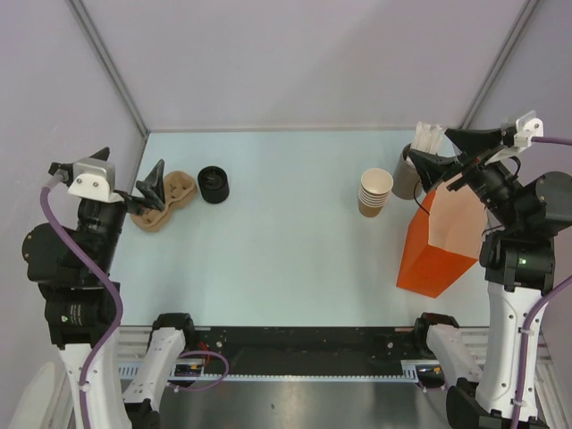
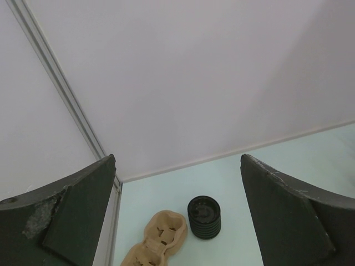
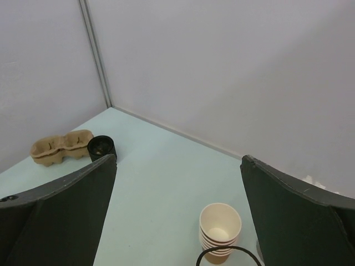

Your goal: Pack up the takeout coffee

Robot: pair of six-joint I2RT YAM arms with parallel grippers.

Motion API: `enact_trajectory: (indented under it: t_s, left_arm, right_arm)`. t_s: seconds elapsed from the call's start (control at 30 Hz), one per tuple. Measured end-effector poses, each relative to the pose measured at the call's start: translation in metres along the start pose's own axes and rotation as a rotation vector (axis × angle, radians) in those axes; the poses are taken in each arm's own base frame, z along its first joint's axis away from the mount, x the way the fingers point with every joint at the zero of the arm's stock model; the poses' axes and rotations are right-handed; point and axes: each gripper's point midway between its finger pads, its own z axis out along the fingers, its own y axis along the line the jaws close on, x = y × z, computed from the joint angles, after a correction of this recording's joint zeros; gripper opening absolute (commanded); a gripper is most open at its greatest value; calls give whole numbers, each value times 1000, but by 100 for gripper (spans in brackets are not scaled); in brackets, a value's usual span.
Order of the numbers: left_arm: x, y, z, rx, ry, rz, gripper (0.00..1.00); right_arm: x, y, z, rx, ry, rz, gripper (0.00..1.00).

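No single takeout coffee shows apart from the stacks. A stack of tan paper cups (image 1: 375,192) stands at the right back of the table, also in the right wrist view (image 3: 220,230). A stack of black lids (image 1: 214,184) stands at the left back, and the left wrist view shows these lids (image 2: 204,217) too. My left gripper (image 1: 147,189) hangs open above the tan carrier, with nothing between its fingers (image 2: 177,166). My right gripper (image 1: 431,145) is open and empty (image 3: 178,158), raised above the grey cylinder, right of the cups.
A tan moulded cup carrier (image 1: 170,198) lies beside the lids at the left wall. An orange paper bag (image 1: 442,241) stands upright at the right, in front of a grey cylinder of white sticks (image 1: 407,174). Walls close the back and both sides.
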Motion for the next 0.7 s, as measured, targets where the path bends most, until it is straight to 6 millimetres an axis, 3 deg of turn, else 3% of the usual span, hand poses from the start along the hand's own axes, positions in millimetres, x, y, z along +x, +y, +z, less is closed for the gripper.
enact_trajectory:
  t_s: [0.47,0.7]
  left_arm:
    - [15,-13,7,92,39,47,99]
    - [47,-1,18,45,150,90,99]
  right_arm:
    - [9,-7,3,9,18,-27,100]
    - [15,-9,4,10,29,-28,100]
